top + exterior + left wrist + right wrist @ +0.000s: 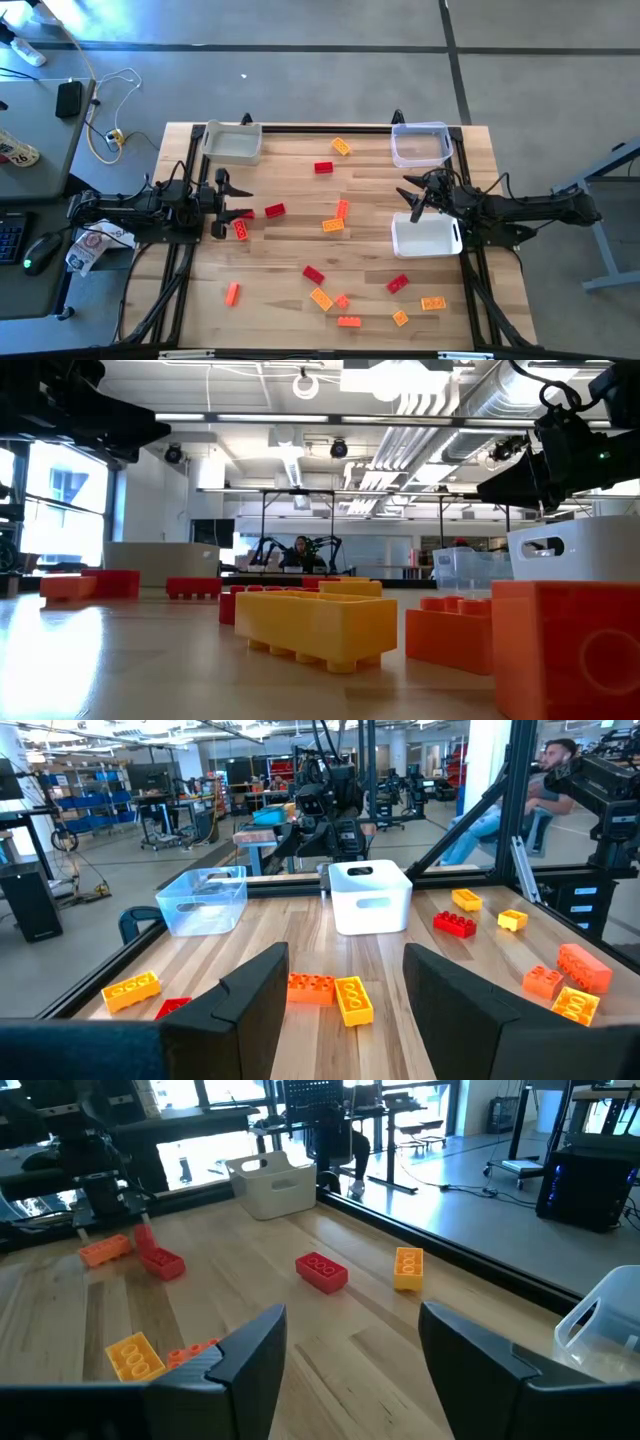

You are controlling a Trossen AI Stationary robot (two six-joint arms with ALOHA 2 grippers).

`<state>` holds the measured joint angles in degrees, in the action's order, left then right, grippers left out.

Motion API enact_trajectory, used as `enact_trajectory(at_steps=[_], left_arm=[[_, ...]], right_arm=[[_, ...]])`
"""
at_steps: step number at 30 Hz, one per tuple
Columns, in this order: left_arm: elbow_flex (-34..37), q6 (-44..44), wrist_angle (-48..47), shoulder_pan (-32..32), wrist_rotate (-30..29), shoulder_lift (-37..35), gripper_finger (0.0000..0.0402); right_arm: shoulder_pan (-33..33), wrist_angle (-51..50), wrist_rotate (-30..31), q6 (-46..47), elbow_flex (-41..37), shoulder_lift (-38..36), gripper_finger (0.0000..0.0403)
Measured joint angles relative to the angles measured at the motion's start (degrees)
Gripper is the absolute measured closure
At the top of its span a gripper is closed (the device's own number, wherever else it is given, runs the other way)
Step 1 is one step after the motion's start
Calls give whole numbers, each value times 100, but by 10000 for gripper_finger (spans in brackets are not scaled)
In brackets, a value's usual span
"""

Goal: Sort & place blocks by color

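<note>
Nearest the low camera, yellow, orange and red blocks lie loose on the wooden worktop, none yet in a bin. Most are scattered on the camera's side of the white bin, with a few more across the middle of the worktop beside it. Just past that bin hangs the right gripper, jaws spread and holding nothing. Across the worktop from the bin, the left gripper waits with jaws spread, a red block just beside it. Farther off stand a clear bin and a second white bin.
</note>
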<state>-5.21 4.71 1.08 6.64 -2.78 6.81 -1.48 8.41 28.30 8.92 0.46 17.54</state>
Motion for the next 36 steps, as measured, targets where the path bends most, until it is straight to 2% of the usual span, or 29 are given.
enact_trajectory(at_steps=[26, 30, 36], left_arm=[[0, -3, 3, 2, 2, 1, 216], [0, -17, 107, 0, 0, 2, 216], [0, -4, 390, 2, -108, 2, 216]], right_arm=[[2, 1, 2, -1, 1, 0, 187], [1, 2, 28, -285, 0, 1, 187], [0, -13, -550, -202, 154, 4, 187]])
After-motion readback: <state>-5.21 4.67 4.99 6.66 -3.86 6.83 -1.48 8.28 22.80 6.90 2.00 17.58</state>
